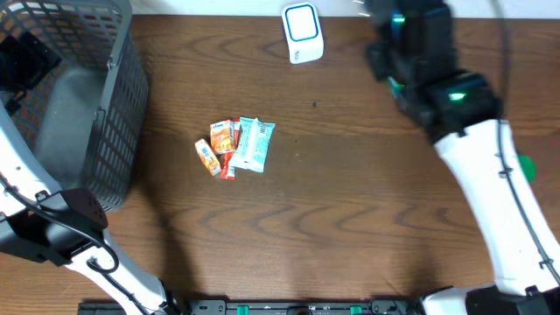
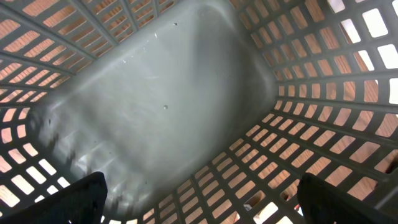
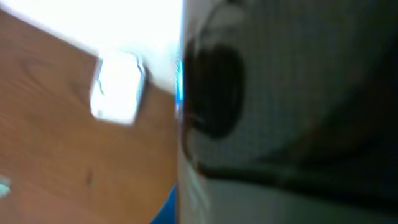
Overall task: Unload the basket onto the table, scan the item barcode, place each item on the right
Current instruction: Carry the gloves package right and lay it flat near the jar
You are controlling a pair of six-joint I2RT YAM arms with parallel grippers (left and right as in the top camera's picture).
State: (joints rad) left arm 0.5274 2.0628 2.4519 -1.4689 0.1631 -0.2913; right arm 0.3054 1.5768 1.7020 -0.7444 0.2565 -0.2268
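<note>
While the left gripper (image 2: pixel 211 208) gapes empty in the basket (image 1: pixel 122 114), the right gripper (image 1: pixel 380 58) moves clenched through the air near the scanner (image 1: pixel 302 33), its contents unclear. The snack packets (image 1: pixel 236 146) lie on the counter (image 1: pixel 350 210), well apart from the scanner.

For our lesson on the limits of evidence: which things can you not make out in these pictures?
- Barcodes on the snack packets: too small, overhead view.
- Scanner: blurred, right wrist view.
- Right gripper: hidden in the right wrist view by a blurred pale shape against the lens; overhead, under its arm.
- Basket: cut off by the overhead's left edge.
</note>
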